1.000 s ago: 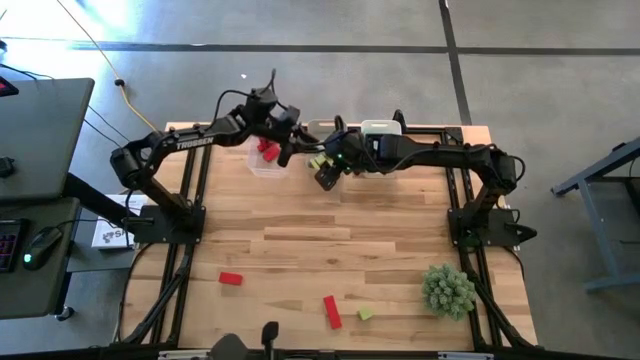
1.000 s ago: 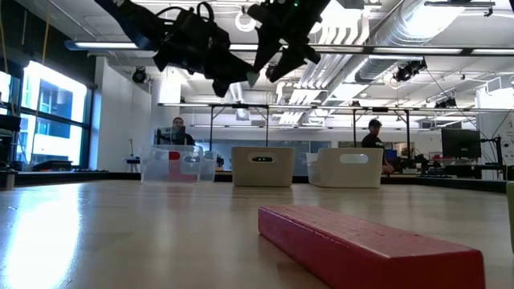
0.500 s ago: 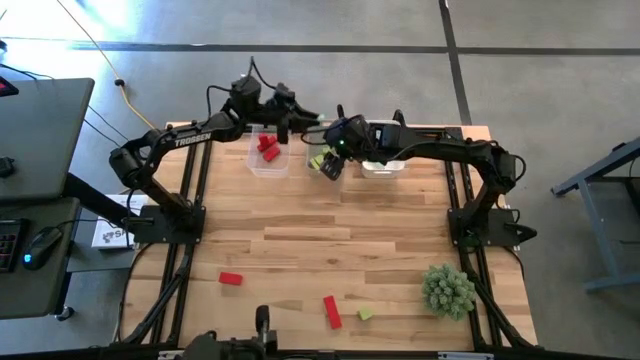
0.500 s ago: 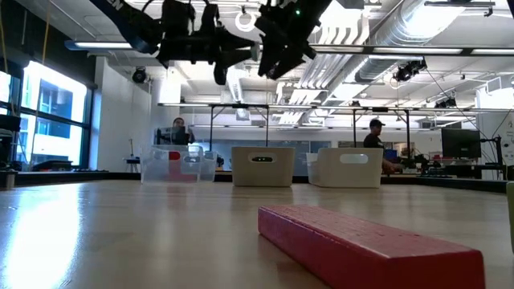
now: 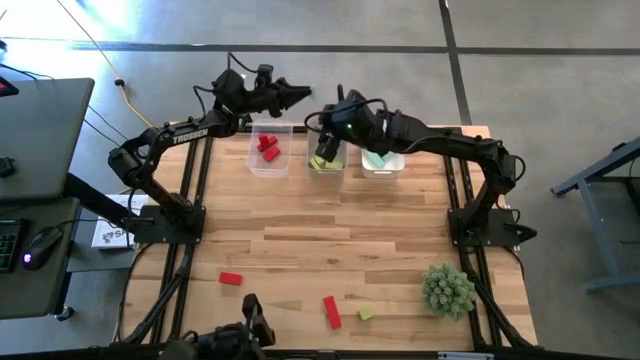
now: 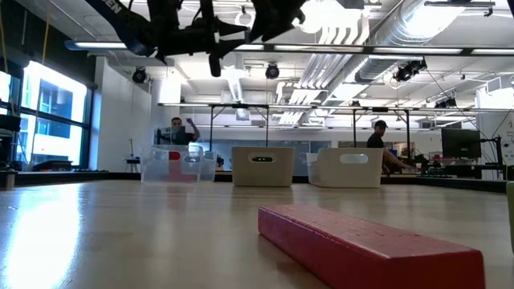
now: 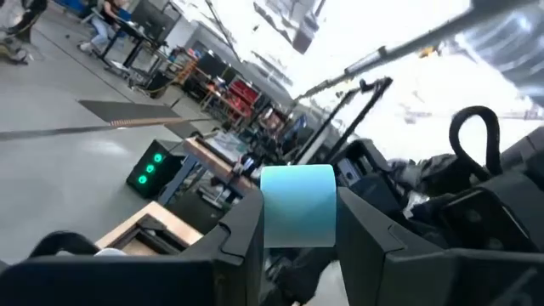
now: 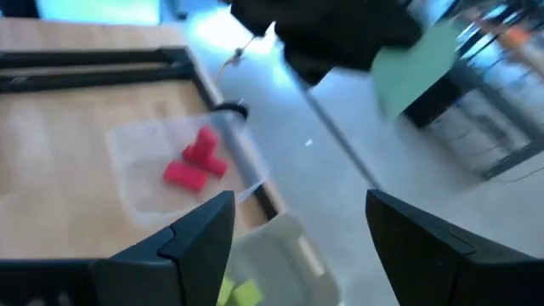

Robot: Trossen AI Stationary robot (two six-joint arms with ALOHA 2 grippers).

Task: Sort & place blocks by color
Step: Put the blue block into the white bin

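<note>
Wooden table (image 5: 330,215) amid open workshop

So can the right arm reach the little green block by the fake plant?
Probably yes. The right gripper is open and holds nothing, and the small yellow-green block lies alone on bare wood beside the fake plant, though clear across the table.
</note>
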